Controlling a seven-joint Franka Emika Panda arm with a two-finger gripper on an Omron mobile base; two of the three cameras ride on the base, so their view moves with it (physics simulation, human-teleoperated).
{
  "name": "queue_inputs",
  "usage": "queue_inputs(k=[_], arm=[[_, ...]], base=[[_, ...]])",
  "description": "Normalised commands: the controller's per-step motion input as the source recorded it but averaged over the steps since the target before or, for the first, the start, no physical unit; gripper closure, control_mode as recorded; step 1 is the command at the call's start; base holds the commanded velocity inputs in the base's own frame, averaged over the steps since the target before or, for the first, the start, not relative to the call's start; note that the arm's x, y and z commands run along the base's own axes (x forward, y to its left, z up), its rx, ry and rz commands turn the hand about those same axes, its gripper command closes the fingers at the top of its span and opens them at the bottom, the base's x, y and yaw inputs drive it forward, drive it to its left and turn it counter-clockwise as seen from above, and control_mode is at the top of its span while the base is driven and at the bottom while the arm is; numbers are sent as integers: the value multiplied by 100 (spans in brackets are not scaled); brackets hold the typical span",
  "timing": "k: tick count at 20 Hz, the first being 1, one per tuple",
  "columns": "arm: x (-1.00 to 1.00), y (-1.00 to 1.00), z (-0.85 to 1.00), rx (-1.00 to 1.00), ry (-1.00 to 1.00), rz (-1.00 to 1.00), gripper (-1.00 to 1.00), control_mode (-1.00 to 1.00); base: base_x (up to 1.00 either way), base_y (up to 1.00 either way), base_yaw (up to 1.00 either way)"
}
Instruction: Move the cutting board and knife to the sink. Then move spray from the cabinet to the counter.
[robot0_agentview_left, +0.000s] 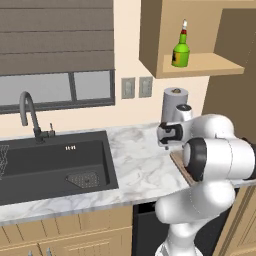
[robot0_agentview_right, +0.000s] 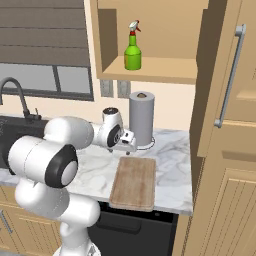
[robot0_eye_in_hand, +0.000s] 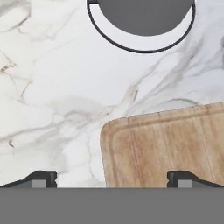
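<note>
The light wooden cutting board (robot0_agentview_right: 134, 182) lies on the white marble counter (robot0_agentview_left: 135, 167), its near end at the counter's front edge. My gripper (robot0_agentview_right: 126, 146) hangs just above the board's far end, pointing down. In the hand view the gripper (robot0_eye_in_hand: 113, 179) is open, one fingertip (robot0_eye_in_hand: 43, 178) over bare marble and the other over the cutting board (robot0_eye_in_hand: 166, 148). The green spray (robot0_agentview_left: 181, 50) stands upright in the doorless cabinet (robot0_agentview_left: 200, 65) niche above. The black sink (robot0_agentview_left: 50, 160) with its gooseneck faucet (robot0_agentview_left: 27, 112) lies to the left. The knife is out of view.
A grey paper towel roll (robot0_agentview_right: 141, 117) stands on its ringed base against the wall just behind the board. A tall wooden cabinet with a bar handle (robot0_agentview_right: 230, 75) closes off the counter's right end. A wire rack (robot0_agentview_left: 3, 159) shows at the sink's left edge.
</note>
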Motion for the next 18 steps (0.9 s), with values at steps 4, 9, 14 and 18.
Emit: queue_inputs(k=[4, 9, 14, 18], arm=[[-56, -16, 0, 6, 2, -18, -100, -100], [-54, -45, 0, 13, 0, -22, -100, -100], [-62, -52, 0, 20, -1, -24, -100, -100], [-61, -65, 0, 23, 0, -31, -100, -100]], base=[[0, 0, 0], [0, 0, 0], [0, 0, 0], [0, 0, 0]])
